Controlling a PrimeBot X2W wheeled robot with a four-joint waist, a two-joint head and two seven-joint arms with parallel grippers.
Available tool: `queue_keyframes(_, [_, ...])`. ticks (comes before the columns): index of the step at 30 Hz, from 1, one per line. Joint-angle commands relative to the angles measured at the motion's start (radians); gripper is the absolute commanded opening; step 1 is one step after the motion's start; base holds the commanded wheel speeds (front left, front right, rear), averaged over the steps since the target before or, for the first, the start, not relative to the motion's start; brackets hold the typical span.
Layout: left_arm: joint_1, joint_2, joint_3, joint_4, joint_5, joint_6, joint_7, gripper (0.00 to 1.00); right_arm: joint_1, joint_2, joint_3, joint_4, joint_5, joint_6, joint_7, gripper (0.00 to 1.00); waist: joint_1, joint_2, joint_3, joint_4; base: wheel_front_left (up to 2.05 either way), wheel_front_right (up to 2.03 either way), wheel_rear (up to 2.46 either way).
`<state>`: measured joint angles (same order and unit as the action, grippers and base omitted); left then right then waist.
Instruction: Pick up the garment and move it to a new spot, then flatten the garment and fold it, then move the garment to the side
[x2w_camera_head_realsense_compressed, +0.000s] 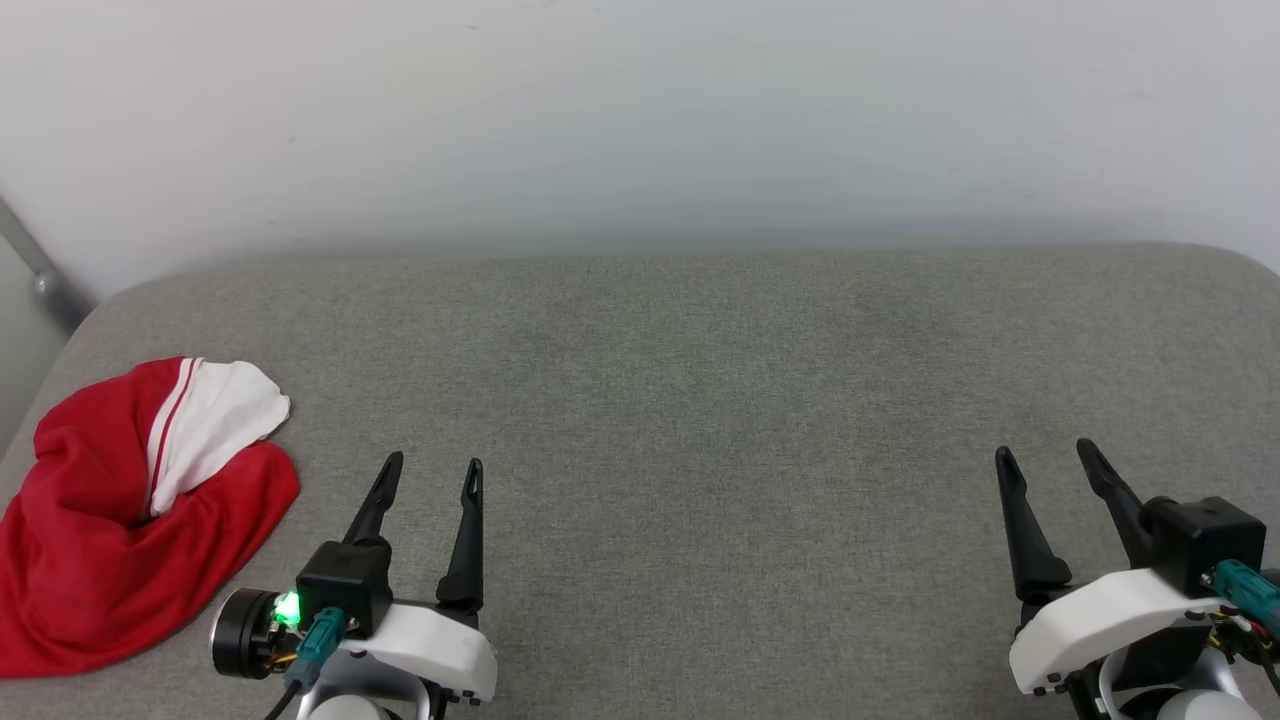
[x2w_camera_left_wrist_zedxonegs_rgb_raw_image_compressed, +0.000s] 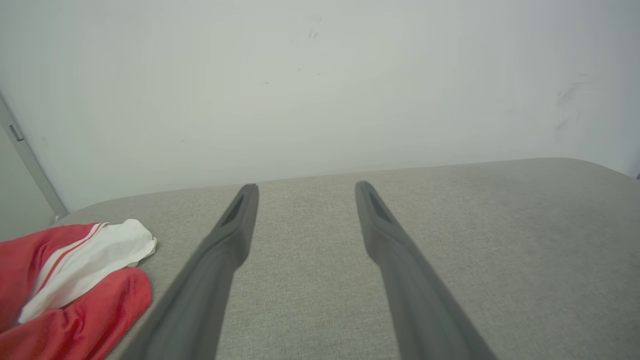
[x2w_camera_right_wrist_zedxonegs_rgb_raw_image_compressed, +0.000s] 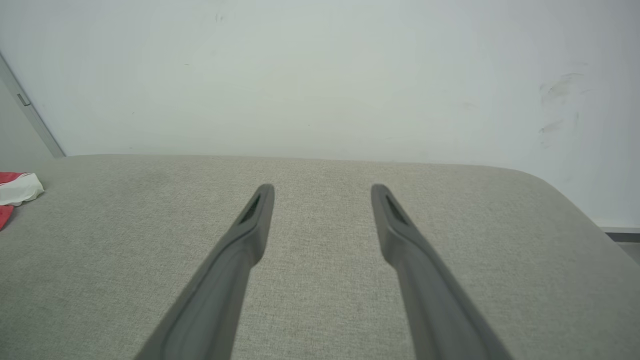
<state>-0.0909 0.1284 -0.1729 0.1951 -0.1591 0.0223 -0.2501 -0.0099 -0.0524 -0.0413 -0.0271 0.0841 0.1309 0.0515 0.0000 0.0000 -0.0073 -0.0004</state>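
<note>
The garment (x2w_camera_head_realsense_compressed: 110, 520) lies crumpled in a heap at the left end of the grey padded surface (x2w_camera_head_realsense_compressed: 700, 400), red with a white sleeve and striped trim on top. My left gripper (x2w_camera_head_realsense_compressed: 435, 462) stands open just to its right, apart from it, with nothing between the fingers. The garment (x2w_camera_left_wrist_zedxonegs_rgb_raw_image_compressed: 70, 280) shows at the lower left of the left wrist view, left of my open left gripper (x2w_camera_left_wrist_zedxonegs_rgb_raw_image_compressed: 306, 189). Far to the right, my right gripper (x2w_camera_head_realsense_compressed: 1045, 453) is open and empty too. In the right wrist view my right gripper (x2w_camera_right_wrist_zedxonegs_rgb_raw_image_compressed: 322, 189) points over bare fabric, with a scrap of the garment (x2w_camera_right_wrist_zedxonegs_rgb_raw_image_compressed: 15, 190) at the left edge.
A pale wall (x2w_camera_head_realsense_compressed: 640, 120) rises right behind the grey surface. A metal bar (x2w_camera_head_realsense_compressed: 35, 265) slants down at the far left. The surface rounds off at its right end (x2w_camera_right_wrist_zedxonegs_rgb_raw_image_compressed: 565, 200), with floor beyond.
</note>
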Motion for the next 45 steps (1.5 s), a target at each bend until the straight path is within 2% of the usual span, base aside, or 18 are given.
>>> queue_keyframes(1, [0.001,0.002,0.002,0.0,0.019,0.0,-0.009,1.0,0.012,0.003,0.0,-0.004,-0.014,0.0,-0.008,1.0,0.0,0.0,0.0,0.0,0.0,0.0,0.0])
queue_keyframes(6, [0.003,-0.001,0.006,0.007,0.044,0.002,-0.017,1.0,0.013,0.003,-0.003,0.001,-0.034,0.0,-0.019,1.0,0.0,0.0,0.0,0.0,0.0,0.0,0.0])
queue_keyframes(20, [0.005,-0.014,0.032,0.028,0.026,-0.003,-0.016,1.0,0.004,0.003,-0.011,0.025,0.015,0.0,-0.037,1.0,0.0,0.0,0.0,0.0,0.0,0.0,0.0])
queue_keyframes(27, [-0.009,-0.022,0.044,0.038,0.017,0.0,-0.016,1.0,-0.001,0.004,-0.004,0.021,0.006,0.0,-0.037,1.0,0.0,0.0,-0.001,0.032,0.0,0.0,0.0])
queue_keyframes(28, [-0.016,-0.023,0.051,0.043,0.015,-0.002,-0.016,1.0,0.001,0.004,0.006,0.012,0.002,0.0,-0.035,1.0,0.0,0.0,0.001,0.067,0.0,0.0,0.0])
queue_keyframes(45, [0.003,-0.024,0.122,0.028,-0.022,0.004,-0.016,1.0,-0.029,0.003,0.111,0.018,0.027,0.0,-0.04,1.0,0.0,0.0,0.01,0.336,0.0,0.0,0.0])
